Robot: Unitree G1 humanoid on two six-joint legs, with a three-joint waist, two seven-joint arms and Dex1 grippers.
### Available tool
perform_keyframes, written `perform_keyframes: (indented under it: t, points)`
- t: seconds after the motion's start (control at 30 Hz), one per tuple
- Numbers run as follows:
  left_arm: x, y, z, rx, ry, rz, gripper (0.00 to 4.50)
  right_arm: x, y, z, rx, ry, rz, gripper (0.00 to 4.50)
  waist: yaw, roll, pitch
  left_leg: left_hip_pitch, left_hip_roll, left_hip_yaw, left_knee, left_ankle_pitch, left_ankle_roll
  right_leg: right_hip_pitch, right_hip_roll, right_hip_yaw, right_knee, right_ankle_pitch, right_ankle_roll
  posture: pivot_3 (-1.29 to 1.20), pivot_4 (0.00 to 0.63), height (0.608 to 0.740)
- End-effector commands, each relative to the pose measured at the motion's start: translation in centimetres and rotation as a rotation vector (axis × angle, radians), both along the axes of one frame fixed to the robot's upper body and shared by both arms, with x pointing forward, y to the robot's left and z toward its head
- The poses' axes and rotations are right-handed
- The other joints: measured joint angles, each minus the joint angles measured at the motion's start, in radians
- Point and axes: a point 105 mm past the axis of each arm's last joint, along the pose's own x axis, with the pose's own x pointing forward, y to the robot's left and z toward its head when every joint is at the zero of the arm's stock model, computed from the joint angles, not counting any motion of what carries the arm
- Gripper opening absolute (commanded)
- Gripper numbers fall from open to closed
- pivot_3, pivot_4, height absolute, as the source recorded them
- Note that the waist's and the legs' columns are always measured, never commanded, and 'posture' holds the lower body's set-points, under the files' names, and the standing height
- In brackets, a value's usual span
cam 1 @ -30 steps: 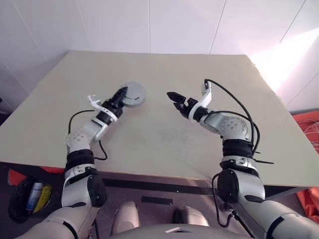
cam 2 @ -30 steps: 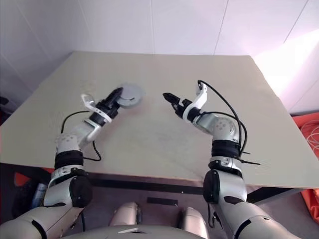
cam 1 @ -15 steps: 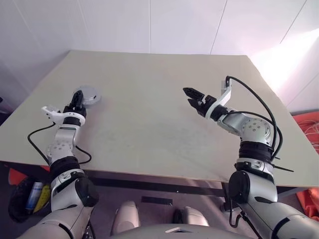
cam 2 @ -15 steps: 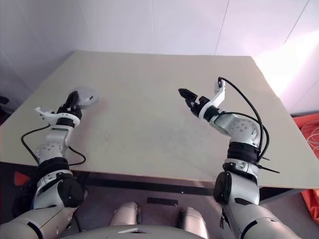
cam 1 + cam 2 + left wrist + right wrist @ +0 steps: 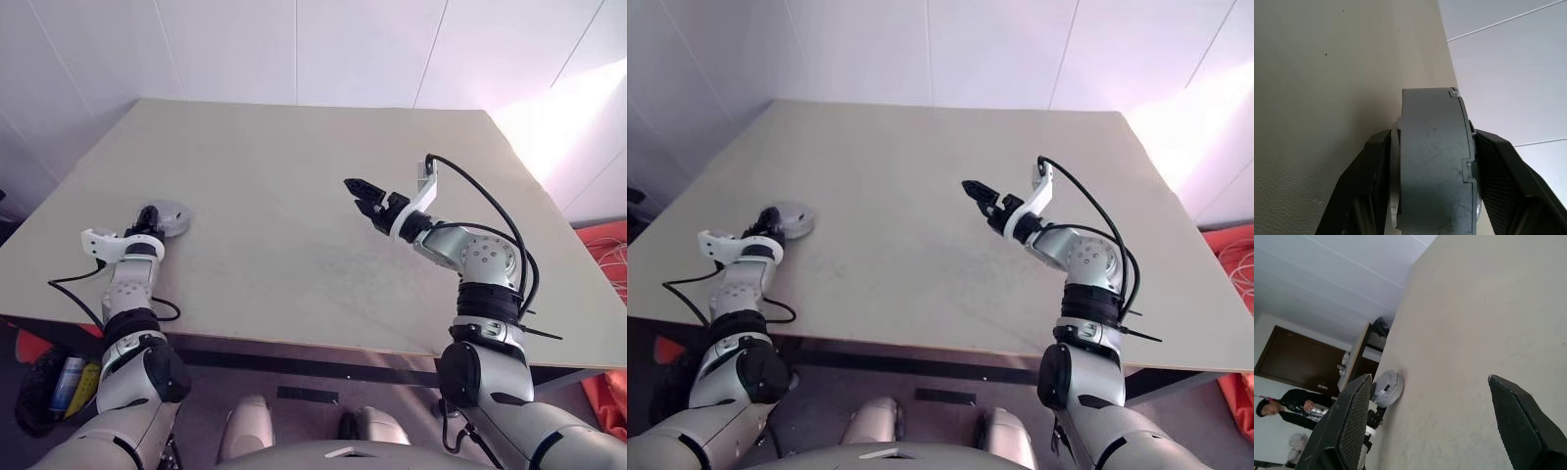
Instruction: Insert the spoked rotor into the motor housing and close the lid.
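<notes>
Head stereo overhead; wrist cameras close.

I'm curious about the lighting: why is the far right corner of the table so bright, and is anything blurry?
Left eye view: strong pinkish light washes out the table's far right corner and the wall beside it. Left wrist view: the grey motor housing, clamped in the left gripper, sits very close and looks soft. Right wrist view: the right gripper's fingers are sharp.

The counter [image 5: 294, 196] has a plain beige top with a dark front edge. White panelled walls [image 5: 294, 49] with thin seams stand behind it. Bright light falls on the wall at the right [image 5: 568, 108]. An orange object [image 5: 607, 245] lies on the floor at right. In the right wrist view, a dark brown door [image 5: 1298, 367] and a person [image 5: 1283, 411] appear beyond the counter.
</notes>
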Motion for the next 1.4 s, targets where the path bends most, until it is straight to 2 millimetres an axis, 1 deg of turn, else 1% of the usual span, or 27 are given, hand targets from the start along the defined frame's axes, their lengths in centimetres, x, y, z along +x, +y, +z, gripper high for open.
perform_keyframes:
  t: [0.03,0.1,0.13,0.17,0.23,0.3,0.33,0.4,0.47,0.6,0.7,0.77,0.83,0.87,0.9,0.93,0.97,1.0,1.03,1.07,1.1,1.13,1.2,1.23,1.33,1.37,1.4]
  points:
    - [0.4,1.4,2.8,0.065,-0.073,0.034,2.12,0.0,0.1,1.2,0.012,-0.048,0.003,4.33,0.0,0.0,0.0,0.0,0.0,0.0,0.0,0.0,0.0,0.0,0.0,0.0,0.0,0.0,0.0,0.0,0.0,0.74]
    - [0.4,1.5,3.0,0.079,-0.081,0.031,2.12,0.0,0.1,1.2,0.01,-0.048,0.003,4.33,0.0,0.0,0.0,0.0,0.0,0.0,0.0,0.0,0.0,0.0,0.0,0.0,0.0,0.0,0.0,0.0,0.0,0.74]
    - [0.4,1.5,3.1,0.086,-0.084,0.028,2.83,0.0,0.1,1.2,0.008,-0.047,0.002,4.37,-0.001,0.0,0.0,0.001,0.0,0.0,0.0,0.0,0.0,0.0,0.0,0.0,0.0,0.0,0.0,0.0,0.0,0.74]
    - [0.4,1.6,3.1,0.097,-0.083,0.029,3.07,0.0,0.1,1.1,0.006,-0.047,0.002,4.37,-0.001,0.0,0.0,0.0,0.0,0.0,0.0,0.0,0.0,0.0,0.0,0.0,0.0,0.0,0.0,0.0,0.0,0.74]
    - [0.3,2.1,3.1,0.123,-0.062,0.058,3.68,0.0,0.0,1.1,0.001,-0.046,0.0,4.37,0.0,0.0,0.0,0.0,0.0,0.0,0.0,0.0,0.0,0.0,0.0,0.0,0.0,0.0,0.0,0.0,0.0,0.74]
    - [-0.1,3.3,2.7,0.143,-0.018,0.125,4.34,0.1,0.0,1.1,-0.001,-0.045,-0.001,4.37,0.0,0.0,0.0,0.0,0.0,0.0,0.0,0.0,0.0,0.0,0.0,0.0,0.0,0.0,0.0,0.0,0.0,0.74]
    - [-0.4,4.1,2.6,0.154,0.0,0.162,4.47,0.1,0.0,1.1,-0.002,-0.045,-0.001,4.37,0.0,0.0,0.0,0.0,0.0,0.0,0.0,0.0,0.0,0.0,0.0,0.0,0.0,0.0,0.0,0.0,0.0,0.74]
    - [-1.1,5.5,2.4,0.184,0.031,0.235,4.47,0.1,0.0,1.0,-0.005,-0.045,0.0,4.37,0.0,0.0,0.0,0.001,0.0,0.0,0.0,0.0,0.0,0.0,0.0,0.0,0.0,-0.001,0.001,0.0,0.0,0.74]
    - [-1.8,6.8,2.0,0.215,0.083,0.299,4.47,0.1,-0.1,1.0,-0.007,-0.045,0.001,4.37,0.0,0.0,0.0,0.001,0.0,0.0,0.0,0.0,0.0,0.0,0.0,0.0,0.0,-0.003,0.006,0.0,0.0,0.74]
    - [-3.3,9.3,1.9,0.293,0.173,0.414,4.47,0.1,0.1,1.1,-0.008,-0.055,0.011,4.37,0.0,0.0,0.0,0.001,0.0,0.0,0.0,0.0,0.0,0.001,0.0,0.0,0.001,-0.003,0.007,0.0,0.0,0.74]
    - [-3.5,10.1,2.9,0.375,0.188,0.438,4.47,0.0,0.0,1.6,-0.034,-0.119,0.011,4.37,0.001,0.0,0.0,0.001,0.0,0.0,0.0,0.0,0.0,0.001,0.0,0.0,0.001,-0.004,0.007,0.0,0.0,0.74]
    - [-2.6,9.9,4.7,0.462,0.149,0.399,4.47,-0.3,-0.2,2.4,-0.092,-0.241,0.005,4.37,0.005,-0.001,-0.001,0.001,0.0,0.0,0.0,0.0,-0.001,0.001,0.0,0.0,0.001,-0.004,0.007,0.0,0.0,0.74]
    - [-1.2,8.7,6.9,0.562,0.078,0.309,4.47,-0.8,-0.3,2.9,-0.153,-0.344,0.012,4.37,0.016,-0.002,0.0,0.001,0.001,0.0,0.0,0.0,-0.001,0.001,0.0,0.0,0.001,-0.004,0.007,0.0,0.0,0.74]
    - [-0.3,7.6,7.9,0.612,0.034,0.24,4.47,-1.1,-0.3,2.9,-0.194,-0.388,0.024,4.37,0.023,-0.002,0.0,0.001,0.001,0.0,0.0,0.0,-0.001,0.001,0.0,0.0,0.001,-0.004,0.007,0.0,0.0,0.74]
    - [1.2,5.1,9.7,0.654,-0.079,0.1,4.47,-1.7,-0.5,2.8,-0.257,-0.44,0.071,4.37,0.026,-0.002,0.0,0.001,0.0,0.0,0.0,0.0,-0.001,0.001,0.0,0.0,0.001,-0.004,0.007,0.0,0.0,0.74]
    - [2.3,2.1,11.2,0.69,-0.181,-0.072,4.47,-2.4,-0.8,2.7,-0.31,-0.483,0.122,4.37,0.031,-0.003,0.0,0.001,0.0,0.0,0.0,0.0,-0.001,0.001,0.0,0.0,0.001,-0.004,0.007,0.0,0.0,0.74]
    - [2.7,-0.1,12.0,0.706,-0.248,-0.193,4.47,-2.8,-1.0,2.6,-0.343,-0.51,0.159,4.37,0.04,-0.003,0.0,0.0,0.0,0.0,0.001,0.0,-0.001,0.001,-0.001,0.0,0.001,-0.004,0.007,0.0,0.0,0.74]
    - [2.6,-2.8,13.1,0.729,-0.337,-0.329,4.47,-3.1,-1.5,2.6,-0.378,-0.537,0.183,4.37,0.042,-0.003,0.0,0.0,0.0,0.0,0.002,0.0,-0.001,0.002,-0.001,0.0,0.001,-0.004,0.006,0.0,0.0,0.74]
    - [2.3,-4.4,13.6,0.74,-0.384,-0.41,4.47,-3.3,-1.9,2.6,-0.397,-0.554,0.193,4.37,0.044,-0.003,0.0,0.0,-0.001,0.0,0.002,0.0,-0.001,0.002,-0.002,0.0,0.001,-0.002,-0.003,0.0,0.0,0.74]
    - [1.7,-6.5,13.9,0.755,-0.431,-0.51,4.47,-3.4,-2.4,2.6,-0.433,-0.579,0.199,4.37,0.041,-0.003,0.0,0.0,-0.001,0.0,0.002,0.0,-0.001,0.003,-0.003,0.0,0.001,-0.002,-0.003,0.0,0.0,0.74]
    - [1.2,-8.2,14.0,0.77,-0.462,-0.592,4.47,-3.5,-2.9,2.6,-0.466,-0.599,0.203,4.37,0.036,-0.003,0.0,0.001,-0.001,0.001,0.002,0.0,0.0,0.003,-0.003,0.001,0.002,-0.002,-0.004,0.0,0.0,0.74]
    - [0.6,-10.1,13.6,0.793,-0.475,-0.688,4.47,-3.6,-3.6,2.6,-0.514,-0.625,0.196,4.37,0.03,-0.003,0.0,0.002,-0.001,0.001,0.002,0.0,0.0,0.003,-0.003,0.001,0.002,-0.002,-0.004,0.0,0.0,0.74]
    - [-0.4,-12.7,12.8,0.806,-0.49,-0.811,4.47,-3.6,-4.8,2.5,-0.592,-0.661,0.182,4.37,0.023,-0.002,0.0,0.001,-0.001,0.002,0.002,0.0,0.0,0.003,-0.003,0.001,0.003,-0.002,-0.005,0.0,0.0,0.74]
    - [-0.7,-14.0,11.9,0.821,-0.481,-0.868,4.47,-3.7,-5.7,2.0,-0.659,-0.671,0.175,4.37,0.019,-0.002,0.0,0.001,0.0,0.002,0.002,0.0,0.0,0.003,-0.002,0.001,0.004,-0.003,-0.006,0.0,0.0,0.74]
    - [-1.1,-16.8,9.1,0.854,-0.441,-0.968,4.47,-3.2,-8.2,1.1,-0.808,-0.672,0.122,4.37,0.017,-0.002,0.0,0.001,0.001,0.003,0.002,0.0,0.0,0.003,0.0,0.001,0.003,-0.003,-0.006,0.0,0.0,0.74]
    - [-1.0,-17.4,8.1,0.868,-0.42,-0.98,4.47,-2.9,-9.0,0.9,-0.846,-0.664,0.094,4.37,0.016,-0.002,0.0,0.001,0.002,0.003,0.002,0.0,0.0,0.003,0.0,0.001,0.003,-0.006,-0.001,0.0,0.0,0.74]
    - [-1.0,-17.8,7.0,0.901,-0.398,-0.973,4.47,-2.6,-9.6,0.4,-0.888,-0.654,0.071,4.37,0.016,-0.002,0.0,0.001,0.002,0.003,0.002,0.001,0.0,0.003,0.0,0.001,0.003,-0.006,-0.001,0.0,0.0,0.74]
